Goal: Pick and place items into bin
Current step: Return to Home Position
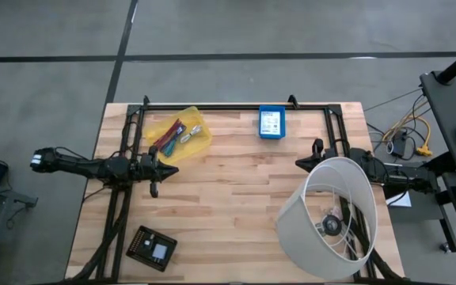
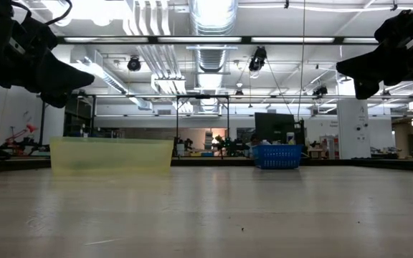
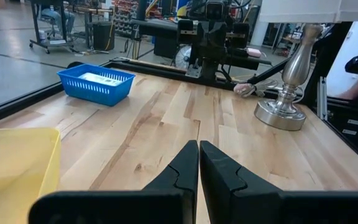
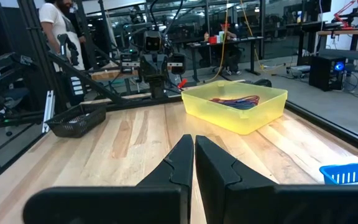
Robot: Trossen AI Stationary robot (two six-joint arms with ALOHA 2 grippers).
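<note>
Translucent yellow bin holding bundled cables, meshed blue bin: plank table's far edge. Left gripper, right gripper: dark fingers closed, empty.

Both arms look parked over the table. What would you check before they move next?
1. Left gripper empty: ok, shut on nothing, beside the yellow bin.
2. Right gripper empty: ok, shut on nothing.
3. Items binned: ok, bundled cables lie in the yellow bin, a white packet in the blue bin.
4. Room around right arm: cannot tell, the lamp stands close.
5. Person beyond the table: ok, standing off from it.
</note>
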